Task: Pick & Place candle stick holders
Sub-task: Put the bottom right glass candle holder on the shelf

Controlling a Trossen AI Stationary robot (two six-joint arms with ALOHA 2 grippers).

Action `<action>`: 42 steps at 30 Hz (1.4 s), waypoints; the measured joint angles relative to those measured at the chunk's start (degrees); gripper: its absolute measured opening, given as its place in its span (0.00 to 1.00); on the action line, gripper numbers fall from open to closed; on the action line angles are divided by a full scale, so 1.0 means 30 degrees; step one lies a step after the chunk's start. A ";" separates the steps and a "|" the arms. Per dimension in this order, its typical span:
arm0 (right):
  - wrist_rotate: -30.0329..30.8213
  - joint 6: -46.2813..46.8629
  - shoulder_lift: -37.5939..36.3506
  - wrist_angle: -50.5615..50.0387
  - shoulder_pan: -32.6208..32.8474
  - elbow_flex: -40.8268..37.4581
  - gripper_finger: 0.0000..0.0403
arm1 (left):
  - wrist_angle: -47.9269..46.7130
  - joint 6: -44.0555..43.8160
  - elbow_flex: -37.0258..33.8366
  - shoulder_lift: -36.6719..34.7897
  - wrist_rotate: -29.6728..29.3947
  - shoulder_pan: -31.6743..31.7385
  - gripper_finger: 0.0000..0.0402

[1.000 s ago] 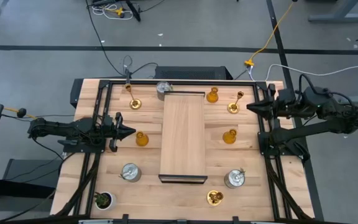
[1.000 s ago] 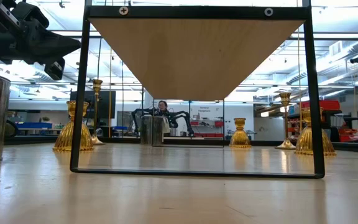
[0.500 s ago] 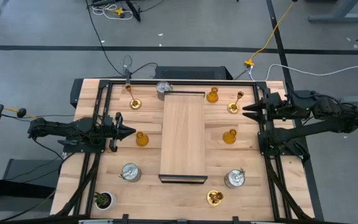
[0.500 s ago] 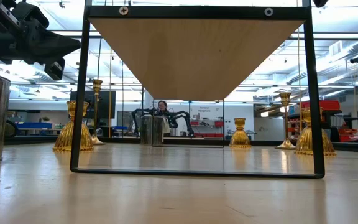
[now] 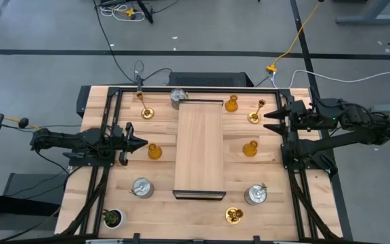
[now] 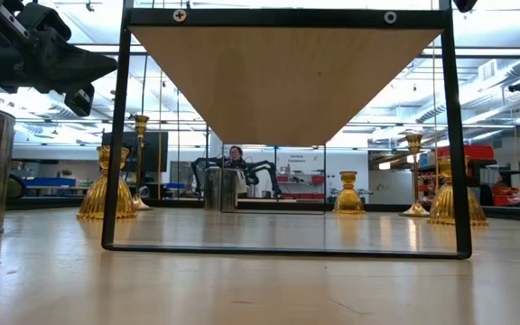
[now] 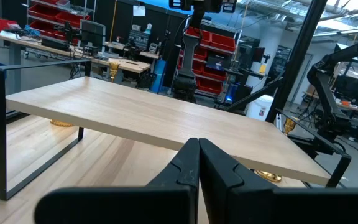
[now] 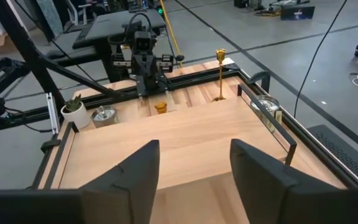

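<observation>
Candle stick holders stand around a wooden riser point(image 5: 199, 146). The gold ones are at the back left point(image 5: 145, 112), back right point(image 5: 254, 116) and front point(image 5: 233, 215). Amber ones point(image 5: 154, 151) point(image 5: 231, 104) point(image 5: 250, 149) and silver ones point(image 5: 179, 97) point(image 5: 141, 188) point(image 5: 256, 194) flank it. My left gripper point(image 5: 141, 143) is shut and empty, just left of an amber holder point(image 6: 106, 190). At the right edge hovers my right gripper point(image 5: 267, 120), open and empty, beside the back-right gold holder; its wrist view shows its fingers point(image 8: 140, 173) spread in front of the riser.
A tiny potted plant point(image 5: 112, 217) sits at the front left corner. Black frame rails point(image 5: 286, 146) run along both sides of the table. The riser's black legs point(image 6: 116, 135) stand on the board. A person sits far behind the table point(image 6: 235, 155).
My right gripper has opened and moved slightly left, in over the table's right edge. The left arm and all holders are unchanged.
</observation>
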 joint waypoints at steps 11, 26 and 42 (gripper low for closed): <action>-0.0014 -0.0422 0.0000 0.0931 -0.0001 -0.0007 0.53 | 0.0000 -0.0002 -0.0006 0.0004 0.0000 0.0002 0.02; 0.0491 -0.0043 0.0373 0.0839 -0.0006 -0.0007 0.53 | 0.0000 0.0005 -0.0001 0.0004 0.0000 -0.0001 0.02; 0.0511 0.0948 0.2371 -0.1821 -0.0006 -0.0007 0.74 | 0.0000 0.0006 0.0000 0.0006 0.0000 0.0001 0.02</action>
